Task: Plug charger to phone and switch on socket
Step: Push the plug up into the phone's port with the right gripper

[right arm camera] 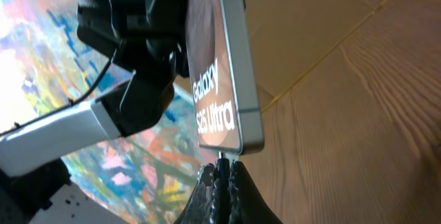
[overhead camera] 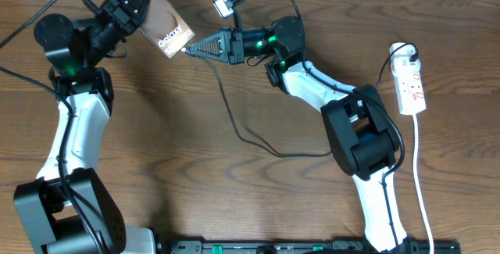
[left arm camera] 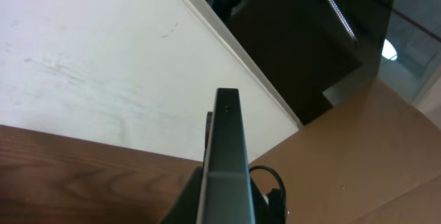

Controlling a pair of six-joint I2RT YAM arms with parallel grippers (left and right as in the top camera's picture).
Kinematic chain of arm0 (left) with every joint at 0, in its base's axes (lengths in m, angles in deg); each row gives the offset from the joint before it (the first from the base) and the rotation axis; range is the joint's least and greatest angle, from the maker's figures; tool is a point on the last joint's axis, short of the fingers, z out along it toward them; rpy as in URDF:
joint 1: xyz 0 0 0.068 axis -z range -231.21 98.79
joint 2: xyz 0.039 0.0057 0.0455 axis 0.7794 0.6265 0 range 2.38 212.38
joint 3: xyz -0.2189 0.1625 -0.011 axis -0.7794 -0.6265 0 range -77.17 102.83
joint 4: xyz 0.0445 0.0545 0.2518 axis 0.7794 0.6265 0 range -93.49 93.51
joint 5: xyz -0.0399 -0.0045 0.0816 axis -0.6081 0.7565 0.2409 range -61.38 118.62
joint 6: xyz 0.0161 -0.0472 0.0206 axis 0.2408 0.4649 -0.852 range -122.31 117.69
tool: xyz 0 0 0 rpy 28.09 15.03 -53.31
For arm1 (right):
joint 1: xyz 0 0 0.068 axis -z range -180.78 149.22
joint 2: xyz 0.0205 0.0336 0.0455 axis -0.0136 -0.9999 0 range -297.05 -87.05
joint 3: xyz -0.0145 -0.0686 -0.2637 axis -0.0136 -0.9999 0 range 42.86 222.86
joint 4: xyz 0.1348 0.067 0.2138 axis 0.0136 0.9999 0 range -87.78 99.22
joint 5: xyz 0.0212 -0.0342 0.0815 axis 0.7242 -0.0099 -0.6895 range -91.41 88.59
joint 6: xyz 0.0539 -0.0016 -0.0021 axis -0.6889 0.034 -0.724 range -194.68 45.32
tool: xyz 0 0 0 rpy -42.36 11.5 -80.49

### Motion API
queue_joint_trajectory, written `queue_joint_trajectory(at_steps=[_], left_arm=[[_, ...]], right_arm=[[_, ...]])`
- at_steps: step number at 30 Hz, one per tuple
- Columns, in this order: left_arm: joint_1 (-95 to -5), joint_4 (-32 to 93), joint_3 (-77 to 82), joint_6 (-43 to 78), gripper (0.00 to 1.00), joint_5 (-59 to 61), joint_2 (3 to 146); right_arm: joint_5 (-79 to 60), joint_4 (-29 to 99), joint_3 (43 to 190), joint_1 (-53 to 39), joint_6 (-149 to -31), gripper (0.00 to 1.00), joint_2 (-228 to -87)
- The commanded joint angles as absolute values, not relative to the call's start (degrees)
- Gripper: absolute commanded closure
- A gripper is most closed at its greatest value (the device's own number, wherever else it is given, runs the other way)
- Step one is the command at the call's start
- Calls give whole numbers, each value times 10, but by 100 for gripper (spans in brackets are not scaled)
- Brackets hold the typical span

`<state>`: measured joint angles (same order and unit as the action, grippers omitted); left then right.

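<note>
Pinching charger (right arm camera: pixel 222 160) tip, right claw (overhead camera: pixel 191 49) closed at bottom edge of phone (overhead camera: pixel 160 21), left claw (overhead camera: pixel 129 5) clamped on phone

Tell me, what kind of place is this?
Most likely a robotics lab test bench. Two robot arms work at a wood-grain table. The left tool holds a phone, the right tool holds a charger plug at its end, and a white power strip lies aside.
</note>
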<state>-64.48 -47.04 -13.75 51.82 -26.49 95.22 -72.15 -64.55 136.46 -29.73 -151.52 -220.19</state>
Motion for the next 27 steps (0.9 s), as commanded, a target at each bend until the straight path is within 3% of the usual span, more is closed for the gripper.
queue_joint_trajectory(at_steps=[1, 27], left_arm=[[-637, -473, -132, 518, 92, -284, 941], [-640, -456, -132, 572, 92, -167, 941]], right_arm=[[-662, -649, 1370, -297, -1525, 99, -2204], [-663, -649, 1370, -296, -1529, 99, -2204]])
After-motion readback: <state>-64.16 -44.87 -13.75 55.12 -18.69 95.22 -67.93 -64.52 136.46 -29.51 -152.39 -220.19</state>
